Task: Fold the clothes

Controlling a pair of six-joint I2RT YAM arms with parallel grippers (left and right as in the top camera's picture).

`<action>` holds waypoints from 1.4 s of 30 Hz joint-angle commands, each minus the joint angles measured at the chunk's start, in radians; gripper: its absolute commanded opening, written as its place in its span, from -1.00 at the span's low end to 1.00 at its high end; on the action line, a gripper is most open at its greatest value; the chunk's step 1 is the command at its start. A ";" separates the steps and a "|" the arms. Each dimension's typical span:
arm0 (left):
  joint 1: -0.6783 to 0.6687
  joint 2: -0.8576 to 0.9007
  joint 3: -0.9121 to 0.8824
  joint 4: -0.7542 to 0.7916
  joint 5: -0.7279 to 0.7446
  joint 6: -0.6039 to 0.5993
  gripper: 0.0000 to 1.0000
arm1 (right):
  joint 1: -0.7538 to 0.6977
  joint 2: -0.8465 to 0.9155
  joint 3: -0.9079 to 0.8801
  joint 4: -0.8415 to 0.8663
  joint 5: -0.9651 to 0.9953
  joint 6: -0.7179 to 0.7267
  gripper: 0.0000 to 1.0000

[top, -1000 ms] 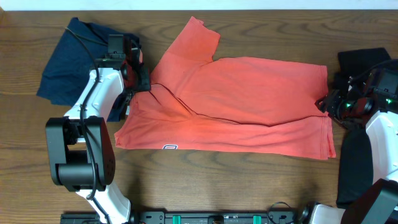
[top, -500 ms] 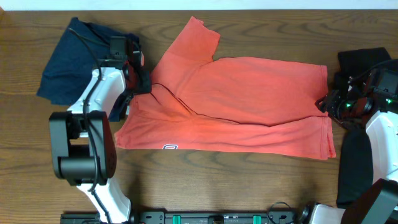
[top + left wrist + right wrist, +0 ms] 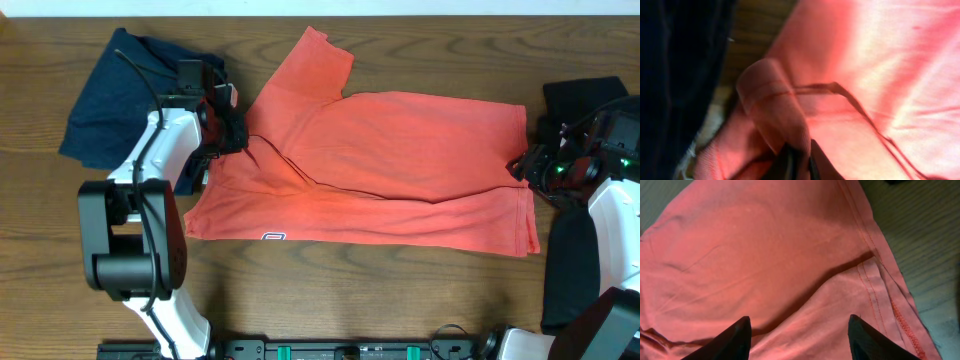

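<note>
The coral-red T-shirt (image 3: pixel 390 165) lies spread across the table, one sleeve pointing to the far edge and its small white label (image 3: pixel 272 237) at the near edge. My left gripper (image 3: pixel 232 128) is at the shirt's left side, shut on a raised fold of the coral-red T-shirt (image 3: pixel 775 105), with the cloth pinched between the dark fingers (image 3: pixel 820 165). Over the hem at the shirt's right end my right gripper (image 3: pixel 522 165) stands open. Its two fingertips (image 3: pixel 737 337) hover above the T-shirt (image 3: pixel 765 255) with nothing between them.
A dark navy garment (image 3: pixel 110 100) lies crumpled at the far left, right beside the left arm, and fills the left of the left wrist view (image 3: pixel 675 75). Black garments lie at the right edge, one far (image 3: pixel 585 95) and one near (image 3: pixel 562 265). Brown wooden table (image 3: pixel 400 290) surrounds everything.
The left gripper's jaws have closed on the fold of the coral-red T-shirt at its left side. The right arm has stayed where it was.
</note>
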 commanded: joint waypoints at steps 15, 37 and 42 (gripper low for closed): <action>-0.179 -0.056 0.008 -0.245 0.072 -0.009 -0.86 | 0.012 0.000 0.013 0.000 0.032 -0.016 0.27; -0.288 -0.055 -0.010 -0.409 0.039 -0.006 -0.88 | 0.012 0.000 0.013 0.001 0.047 -0.016 0.29; -0.326 -0.055 -0.016 -0.409 0.038 -0.005 -0.80 | 0.012 0.000 0.013 0.000 0.047 -0.016 0.29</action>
